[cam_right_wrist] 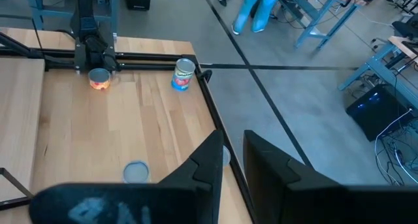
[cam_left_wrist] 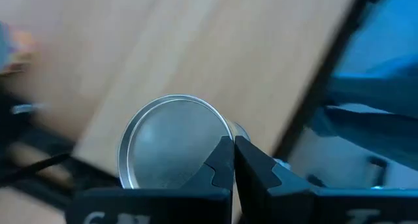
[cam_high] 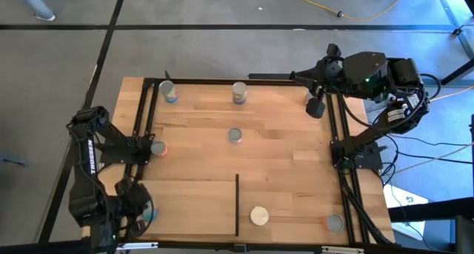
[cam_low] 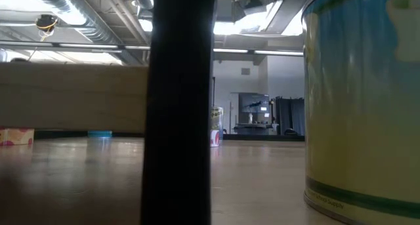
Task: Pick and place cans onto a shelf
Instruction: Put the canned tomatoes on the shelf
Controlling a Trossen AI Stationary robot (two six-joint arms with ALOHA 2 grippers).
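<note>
Several cans stand upright on their bases on the wooden table (cam_high: 296, 165): two at the far edge (cam_high: 169, 92) (cam_high: 239, 93), one in the middle (cam_high: 235, 135), one at the left frame (cam_high: 157, 147), a cream-topped one (cam_high: 259, 215) beside the shelf's black divider (cam_high: 237, 206), and one at the near right (cam_high: 335, 223). My left gripper (cam_left_wrist: 233, 149) is at the near left, by the left edge of the shelf (cam_high: 192, 206), shut on a silver-topped can (cam_left_wrist: 171, 142). My right gripper (cam_right_wrist: 233, 155) hangs open high over the far right corner with nothing in it. My left gripper pinches the can's top rim (cam_left_wrist: 226, 134) between its two fingers, one fingertip (cam_left_wrist: 221, 157) over the lid and the other outside the wall. The fingers come steeply from above. The can hangs upright below them. Its base is clear of the wood.
A black frame (cam_high: 144, 121) runs round the table. The divider (cam_low: 178, 107) stands as a dark post in the low view, with the cream-topped can (cam_low: 361, 100) large beside it. A person in blue (cam_right_wrist: 258, 8) stands on the floor beyond the table.
</note>
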